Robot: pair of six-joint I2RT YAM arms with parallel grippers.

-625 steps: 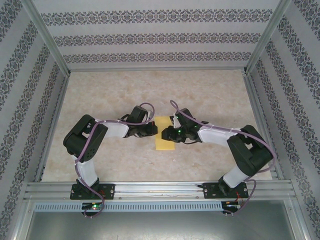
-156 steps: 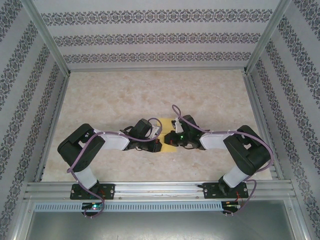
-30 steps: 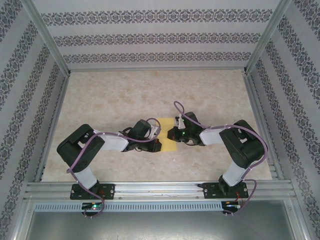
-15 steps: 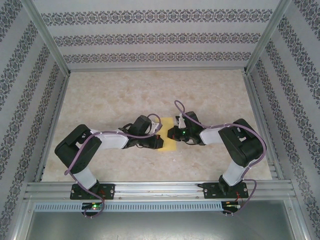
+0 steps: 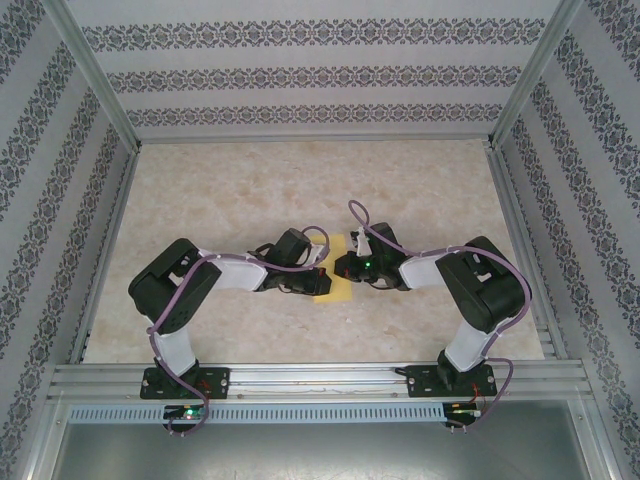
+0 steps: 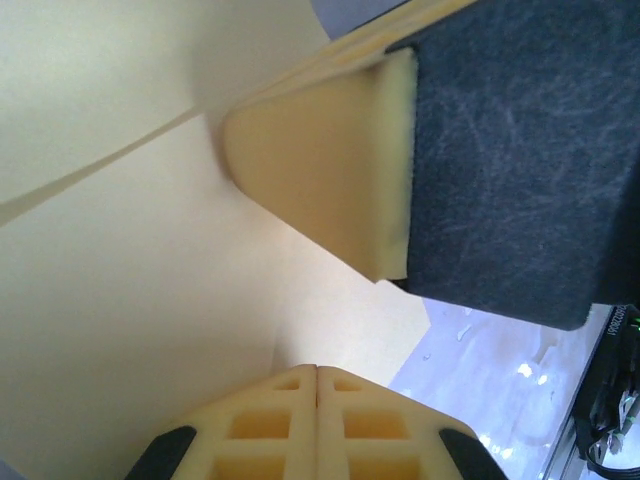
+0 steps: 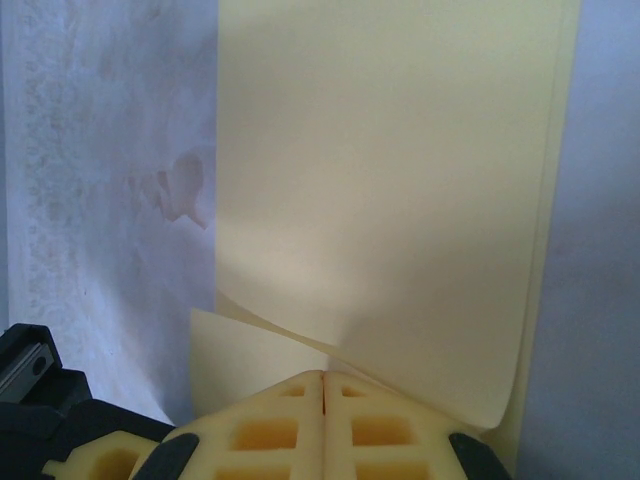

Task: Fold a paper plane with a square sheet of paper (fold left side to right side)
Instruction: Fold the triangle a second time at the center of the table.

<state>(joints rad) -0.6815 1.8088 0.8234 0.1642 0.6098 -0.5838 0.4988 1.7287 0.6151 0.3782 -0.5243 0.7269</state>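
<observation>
Risk noted: skewed crease.
The left pincer (image 6: 317,370) and right pincer (image 7: 323,375) were seen fully closed, the square sheet of paper (image 7: 380,180) just ahead; hold undetermined. Dragging could misalign edges.

One thin yellow sheet of paper (image 5: 336,291), folded, lies between the grippers. There are two grippers: one left gripper (image 5: 318,281) and one right gripper (image 5: 343,268). Two black-and-white robot arms carry them: one left arm (image 5: 185,290) and one right arm (image 5: 480,290). One beige marbled worktop (image 5: 250,190) lies under both grippers.
</observation>
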